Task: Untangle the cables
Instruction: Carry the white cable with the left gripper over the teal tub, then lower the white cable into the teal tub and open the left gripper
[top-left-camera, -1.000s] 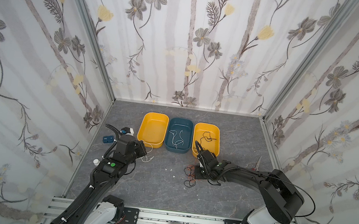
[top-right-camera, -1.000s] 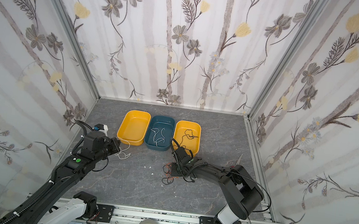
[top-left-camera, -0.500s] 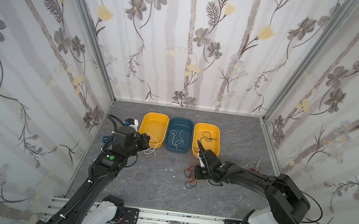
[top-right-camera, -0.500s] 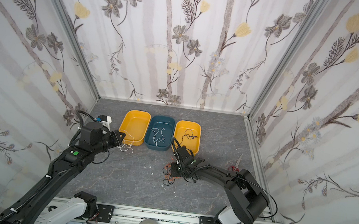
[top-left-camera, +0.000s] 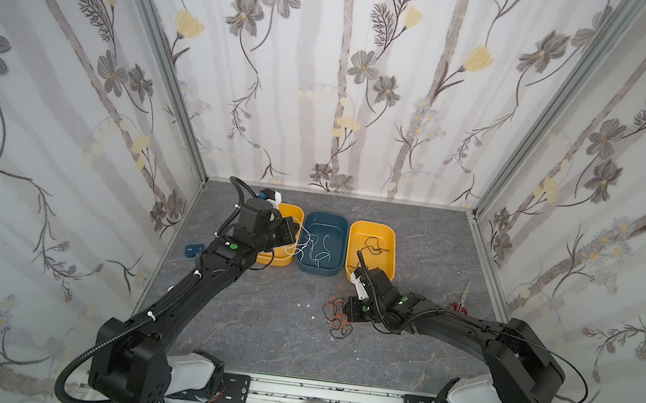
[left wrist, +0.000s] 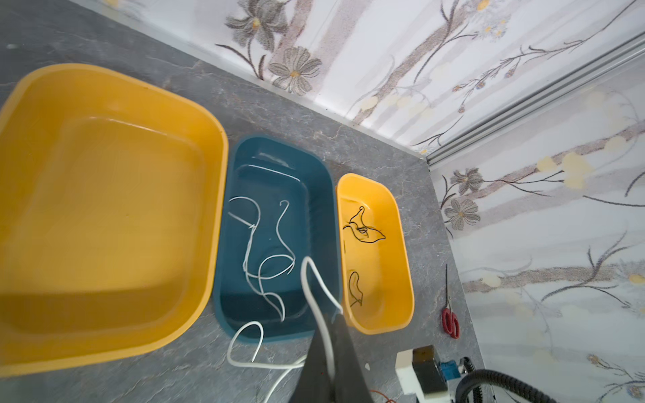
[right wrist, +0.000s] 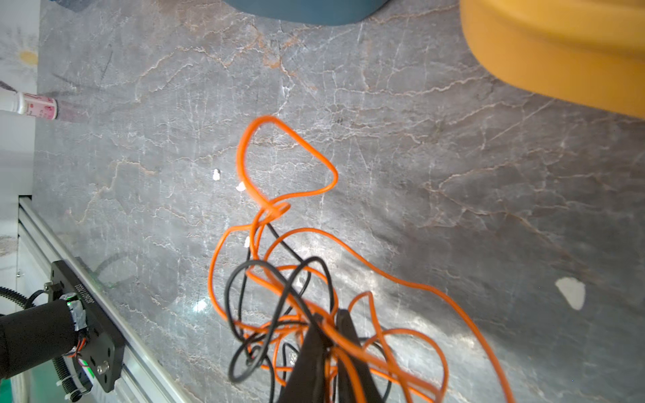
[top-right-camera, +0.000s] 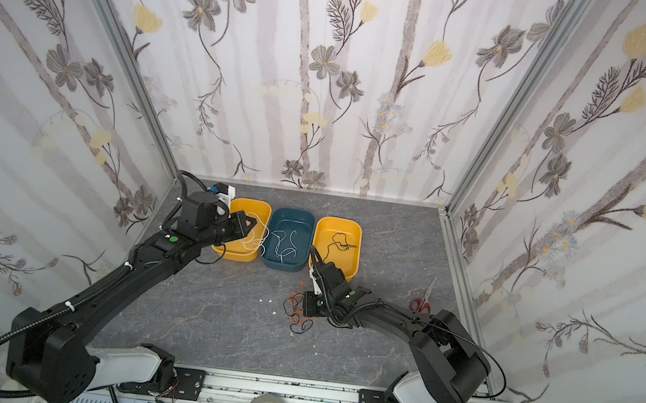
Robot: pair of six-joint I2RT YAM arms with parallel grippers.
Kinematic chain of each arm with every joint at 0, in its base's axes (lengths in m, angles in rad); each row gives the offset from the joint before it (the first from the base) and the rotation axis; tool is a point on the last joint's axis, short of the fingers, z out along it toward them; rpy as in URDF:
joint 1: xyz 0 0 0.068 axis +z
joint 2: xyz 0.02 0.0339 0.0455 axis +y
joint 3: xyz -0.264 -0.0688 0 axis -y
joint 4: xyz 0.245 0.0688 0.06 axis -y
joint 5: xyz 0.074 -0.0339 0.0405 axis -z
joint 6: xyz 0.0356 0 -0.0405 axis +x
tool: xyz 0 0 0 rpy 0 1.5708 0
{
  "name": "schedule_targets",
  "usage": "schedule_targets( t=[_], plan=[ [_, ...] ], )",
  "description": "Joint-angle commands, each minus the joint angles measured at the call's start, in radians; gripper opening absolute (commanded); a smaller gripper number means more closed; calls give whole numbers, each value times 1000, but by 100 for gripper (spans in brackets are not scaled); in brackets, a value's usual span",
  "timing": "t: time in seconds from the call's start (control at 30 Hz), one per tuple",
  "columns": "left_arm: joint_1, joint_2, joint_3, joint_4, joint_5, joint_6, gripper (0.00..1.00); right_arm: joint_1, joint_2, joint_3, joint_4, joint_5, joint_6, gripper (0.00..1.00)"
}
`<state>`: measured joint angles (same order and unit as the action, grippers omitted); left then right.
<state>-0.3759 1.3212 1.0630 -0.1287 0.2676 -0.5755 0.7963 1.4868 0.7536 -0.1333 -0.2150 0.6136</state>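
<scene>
Left end effector [left wrist: 334, 324] is clamped on a white cable [left wrist: 311, 279]; right end effector [right wrist: 330, 319] is in the orange-and-black tangle [top-left-camera: 338, 315].

The left one hangs over the left yellow tray [top-right-camera: 239, 257], at its edge beside the blue tray [top-left-camera: 317, 271], with the white cable looping down from it. More white cables [top-left-camera: 322, 248] lie in the blue tray, and a black cable [top-left-camera: 374, 244] lies in the right yellow tray [top-left-camera: 392, 236]. The tangle sits on the bench [top-left-camera: 256, 320] in front of the trays. The right jaws stand nearly together with an orange strand between them; I cannot tell whether they pinch it.
</scene>
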Motion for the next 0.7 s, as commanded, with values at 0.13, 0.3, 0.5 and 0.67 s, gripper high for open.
schedule_targets(
  t=[0.13,0.3,0.5,0.67],
  plan=[
    [-39,226,157,76,6,24,0,1,-29,4,20,-25,2,22],
    [-56,386,252,76,14,21,0,1,-44,1,5,-14,1,23],
    [-66,512,316,64,-2,19,0,-3,-78,4,-32,19,-16,24],
    [-80,586,374,-20,-51,34,16,-10,-95,4,-54,40,-25,25]
  ],
)
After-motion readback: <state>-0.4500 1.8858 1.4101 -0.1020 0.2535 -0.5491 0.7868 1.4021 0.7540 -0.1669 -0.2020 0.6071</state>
